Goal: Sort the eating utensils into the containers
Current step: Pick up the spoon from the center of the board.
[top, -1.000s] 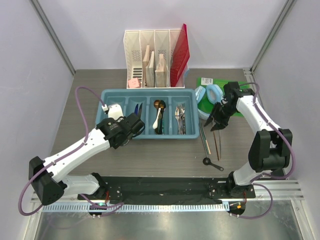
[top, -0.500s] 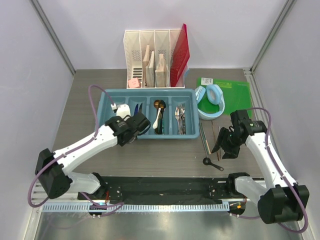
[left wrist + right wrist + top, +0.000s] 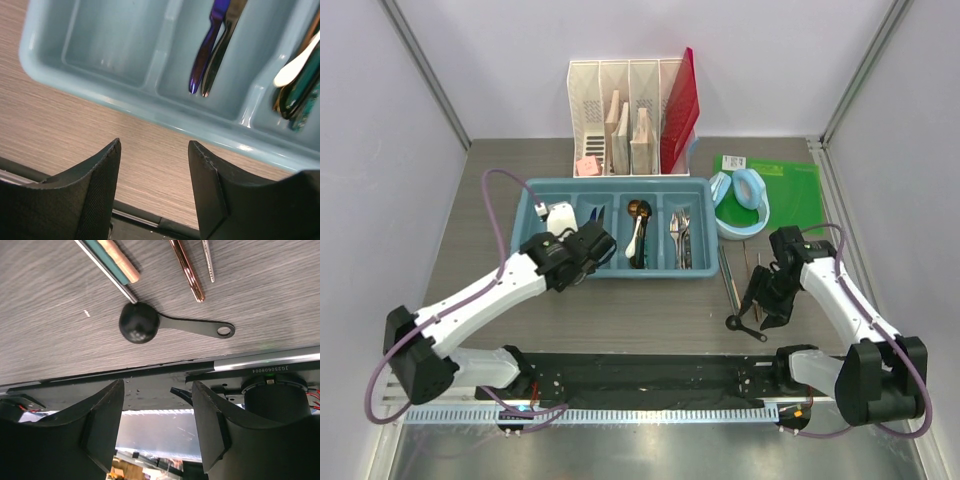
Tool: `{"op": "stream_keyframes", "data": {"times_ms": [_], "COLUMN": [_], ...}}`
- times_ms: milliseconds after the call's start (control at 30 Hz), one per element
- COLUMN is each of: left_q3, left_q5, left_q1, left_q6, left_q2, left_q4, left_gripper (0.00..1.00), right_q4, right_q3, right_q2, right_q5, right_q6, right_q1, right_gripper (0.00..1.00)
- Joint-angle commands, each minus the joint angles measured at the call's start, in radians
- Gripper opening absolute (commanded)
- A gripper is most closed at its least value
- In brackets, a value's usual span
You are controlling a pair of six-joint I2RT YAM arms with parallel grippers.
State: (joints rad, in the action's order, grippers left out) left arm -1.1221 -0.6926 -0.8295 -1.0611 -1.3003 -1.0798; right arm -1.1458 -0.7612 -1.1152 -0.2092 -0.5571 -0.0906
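Right gripper (image 3: 156, 390): jaws apart, wider than a second ago, nothing between.
Swung from far side by headphones (image 3: 740, 198) to near side, now above black spoon (image 3: 139, 323).
Judge: spoon is next pick.
Brown chopsticks (image 3: 187, 270) just beside spoon handle, so care needed.
Near table edge close; open wood to left.
Left gripper (image 3: 154, 150): jaws apart, empty, still at near rim of blue tray (image 3: 150, 107).
Knives (image 3: 202, 55) already inside.

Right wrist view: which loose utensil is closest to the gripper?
The small black spoon, round bowl, hole in its handle, just ahead of the right gripper. The copper-coloured stick lies farther off.
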Motion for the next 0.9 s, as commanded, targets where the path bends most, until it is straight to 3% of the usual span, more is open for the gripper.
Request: {"op": "stream_keyframes", "data": {"times_ms": [0, 267, 867], "left_q3": [0.037, 0.068, 0.087], "left_q5": [-0.065, -0.068, -0.067], "left_q1": [0.020, 0.033, 0.033], "left_q6": [-0.036, -0.063, -0.060], "left_q2": [0.113, 0.162, 0.180], "left_q4": [0.006, -0.026, -0.063], "left_gripper": [0.58, 0.56, 0.55], "right_q4": [0.044, 0.138, 0.256], "right_q3": [0.025, 0.057, 0.036], "right_q2": [-0.006, -0.086, -0.271], "right_q5": [0.011, 0.065, 0.056], "right_q6": [-0.020, -0.027, -0.081], "right_q1": [-0.047, -0.136, -0.179], "right_gripper": [0.63, 0.65, 0.64]}}
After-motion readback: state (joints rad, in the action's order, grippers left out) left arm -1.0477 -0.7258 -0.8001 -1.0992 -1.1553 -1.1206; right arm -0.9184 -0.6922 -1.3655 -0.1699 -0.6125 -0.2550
